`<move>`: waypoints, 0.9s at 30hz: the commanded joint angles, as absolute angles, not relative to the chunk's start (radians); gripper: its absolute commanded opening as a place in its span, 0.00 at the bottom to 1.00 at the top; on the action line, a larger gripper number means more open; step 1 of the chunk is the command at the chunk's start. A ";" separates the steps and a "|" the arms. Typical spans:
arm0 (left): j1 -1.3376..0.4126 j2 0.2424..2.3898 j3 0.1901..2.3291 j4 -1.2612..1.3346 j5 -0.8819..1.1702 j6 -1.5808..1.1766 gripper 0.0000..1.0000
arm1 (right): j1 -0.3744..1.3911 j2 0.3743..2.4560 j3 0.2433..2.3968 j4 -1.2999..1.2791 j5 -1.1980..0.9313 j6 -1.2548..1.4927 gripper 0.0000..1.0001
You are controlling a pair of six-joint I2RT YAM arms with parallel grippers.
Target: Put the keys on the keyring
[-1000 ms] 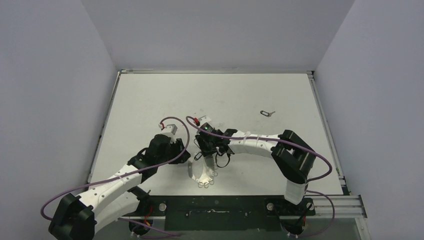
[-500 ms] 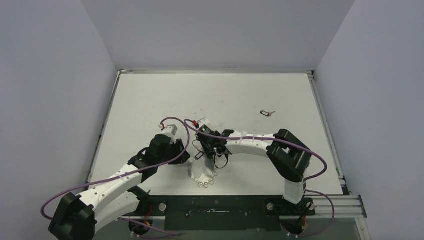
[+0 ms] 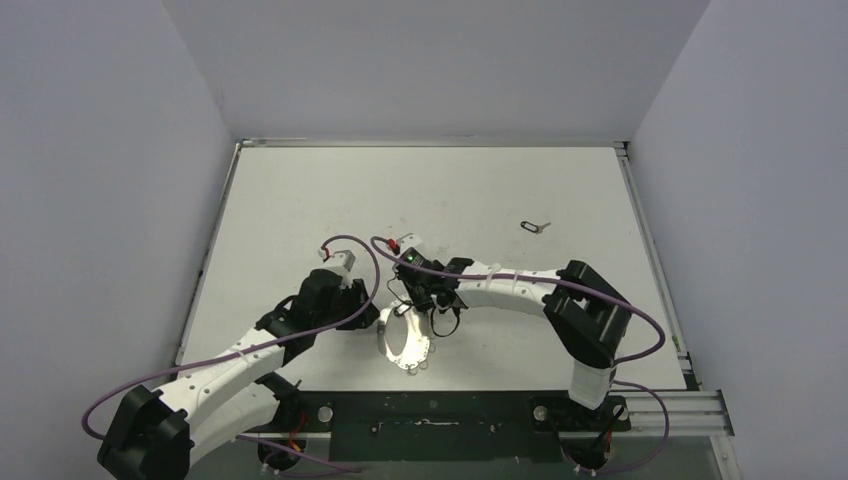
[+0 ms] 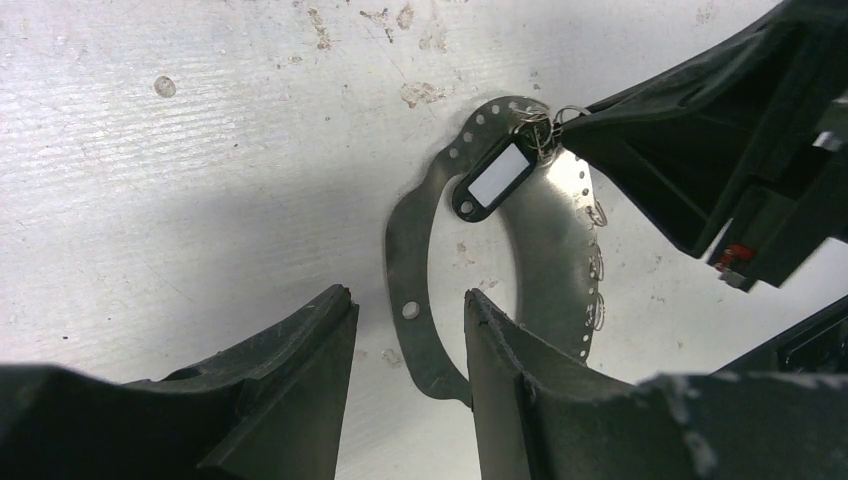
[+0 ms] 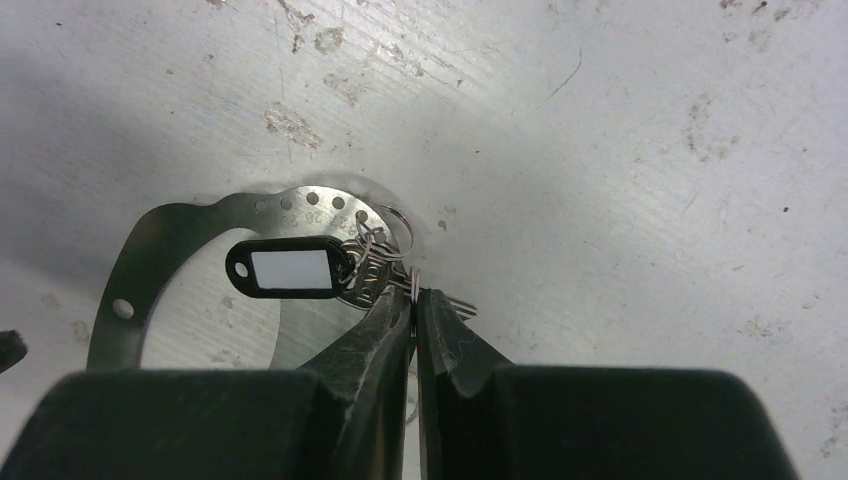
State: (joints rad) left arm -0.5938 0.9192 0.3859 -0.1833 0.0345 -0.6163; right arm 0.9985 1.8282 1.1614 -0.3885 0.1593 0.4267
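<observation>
The keyring [image 4: 404, 262] is a flat silvery oval band with small holes and several tiny rings, lying on the table [image 3: 300, 220]. One of the keys [image 5: 368, 272], silver with a black white-labelled tag [image 5: 290, 268], rests on the keyring's [image 5: 128, 275] far end. My right gripper [image 5: 414, 294] is shut on a small silver ring beside that key. My left gripper [image 4: 408, 302] is open, its fingers just left of the band. In the top view both grippers [image 3: 372, 316] [image 3: 410, 304] meet at the keyring [image 3: 404, 346]. A second key [image 3: 535, 226] lies far right.
Purple cables loop over both arms near the keyring. The table's raised rim [image 3: 430, 143] runs along the back, and an aluminium rail [image 3: 690, 405] lies at the near right.
My right gripper has closed onto the small ring. The keyring's far end has shifted slightly and now looks rounder and brighter from above. The left arm has stayed put.
</observation>
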 commanded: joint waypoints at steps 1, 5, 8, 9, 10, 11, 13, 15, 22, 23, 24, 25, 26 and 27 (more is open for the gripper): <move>-0.587 0.906 0.399 -0.171 0.032 -0.596 0.42 | 1.001 1.723 1.165 -0.389 0.177 0.398 0.00; -0.587 0.886 0.399 -0.173 0.032 -0.578 0.41 | 0.996 1.658 1.142 -0.350 0.098 0.321 0.00; -0.586 0.860 0.405 -0.168 0.034 -0.558 0.41 | 0.996 1.588 1.117 -0.326 0.044 0.237 0.00; -0.587 0.848 0.409 -0.164 0.039 -0.549 0.41 | 0.994 1.563 1.110 -0.322 0.024 0.206 0.00; -0.587 0.835 0.413 -0.158 0.046 -0.539 0.41 | 0.995 1.541 1.105 -0.319 0.011 0.170 0.00; -0.586 0.820 0.416 -0.151 0.055 -0.528 0.41 | 0.993 1.518 1.100 -0.319 -0.015 0.133 0.00; -0.587 0.788 0.420 -0.127 0.067 -0.511 0.41 | 0.991 1.478 1.099 -0.330 -0.037 0.070 0.00; -0.587 0.751 0.419 -0.100 0.079 -0.495 0.41 | 0.990 1.445 1.112 -0.357 -0.025 0.029 0.00; -0.587 0.626 0.371 -0.022 0.092 -0.465 0.41 | 1.000 1.330 1.103 -0.387 -0.003 -0.133 0.00; -0.587 0.615 0.361 -0.015 0.091 -0.466 0.41 | 1.003 1.321 1.091 -0.381 -0.005 -0.146 0.00; -0.588 0.603 0.350 -0.014 0.091 -0.468 0.41 | 1.006 1.317 1.080 -0.378 -0.013 -0.152 0.00; -0.588 0.594 0.338 -0.014 0.091 -0.474 0.41 | 1.007 1.316 1.069 -0.378 -0.031 -0.153 0.00; -0.588 0.587 0.327 0.019 0.092 -0.480 0.41 | 1.007 1.320 1.058 -0.377 -0.049 -0.148 0.00; -0.587 0.579 0.318 0.027 0.093 -0.483 0.41 | 1.008 1.326 1.047 -0.371 -0.073 -0.139 0.00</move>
